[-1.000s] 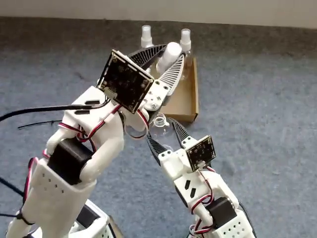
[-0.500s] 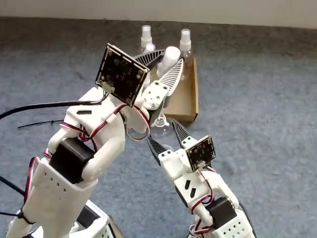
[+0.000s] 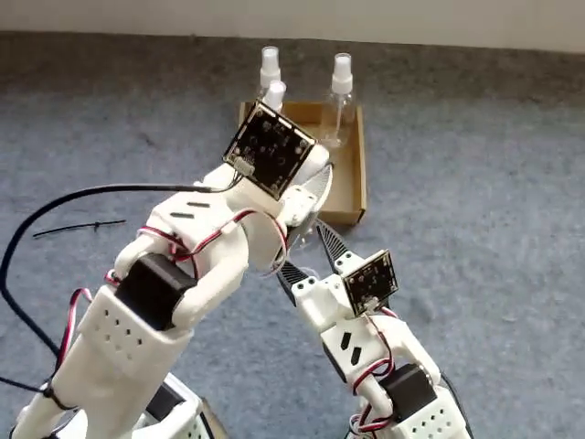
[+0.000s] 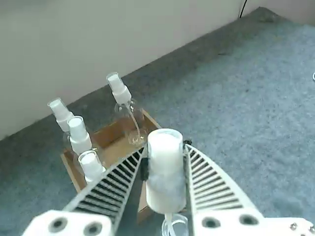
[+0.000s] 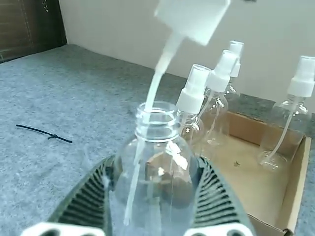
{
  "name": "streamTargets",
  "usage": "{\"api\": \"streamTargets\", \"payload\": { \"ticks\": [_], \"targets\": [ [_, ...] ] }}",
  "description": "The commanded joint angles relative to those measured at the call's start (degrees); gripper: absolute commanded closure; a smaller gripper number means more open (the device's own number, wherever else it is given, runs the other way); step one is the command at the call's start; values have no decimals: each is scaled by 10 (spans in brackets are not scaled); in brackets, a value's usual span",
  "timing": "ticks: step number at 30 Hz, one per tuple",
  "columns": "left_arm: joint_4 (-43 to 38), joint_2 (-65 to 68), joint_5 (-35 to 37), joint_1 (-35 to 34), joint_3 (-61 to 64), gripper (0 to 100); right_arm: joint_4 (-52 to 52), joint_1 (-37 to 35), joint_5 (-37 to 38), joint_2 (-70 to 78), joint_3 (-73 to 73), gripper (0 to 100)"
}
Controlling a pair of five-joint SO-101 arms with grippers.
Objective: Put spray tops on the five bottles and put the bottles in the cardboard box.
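My left gripper (image 4: 165,147) is shut on a white spray top (image 4: 166,177), held upright. Its dip tube runs down into the open neck of a clear bottle (image 5: 157,142); the cap (image 5: 192,17) hangs a little above that neck. My right gripper (image 5: 156,167) is shut on this bottle's body, just in front of the cardboard box (image 3: 352,197). In the high view the left arm (image 3: 210,247) covers the bottle, with the right gripper (image 3: 309,254) below it. Several capped bottles (image 4: 78,135) stand in the box, one (image 3: 340,91) at its far right corner.
Grey carpet covers the table. A black cable tie (image 3: 78,227) lies on it to the left, apart from the arms. The box's front wall (image 5: 290,196) is low, with bare floor inside near the right side. A pale wall runs behind.
The left arm has moved straight down, bringing the spray top's tube into the bottle's neck. The right arm has kept still.
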Motion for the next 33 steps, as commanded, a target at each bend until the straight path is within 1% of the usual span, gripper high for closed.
{"api": "streamTargets", "payload": {
  "ticks": [1, 6, 9, 12, 16, 22, 25, 29, 32, 33],
  "targets": [
    [40, -71, 4, 7, 0, 889, 0, 8, -8, -7, -4, 995],
    [46, -127, 0, 2, 19, 884, 0, 7, -8, -7, -4, 995],
    [43, -128, -25, 6, 28, 884, 0, 7, -8, -7, -4, 995],
    [42, -128, -26, 6, 35, 881, 0, 7, -8, -7, -4, 995],
    [45, -128, -28, 6, 34, 825, 0, 7, -8, -7, -4, 995],
    [42, -128, -30, 1, 30, 822, 0, 7, -8, -7, -4, 995],
    [36, -126, -30, -28, 35, 825, 0, 7, -8, -7, -4, 995],
    [-7, -126, -30, -86, 71, 868, 0, 7, -8, -7, -4, 995],
    [-8, -127, -33, -88, 101, 865, 0, 7, -8, -7, -4, 995],
    [-8, -128, -43, -87, 109, 867, 0, 7, -8, -7, -4, 995]
  ]
}}
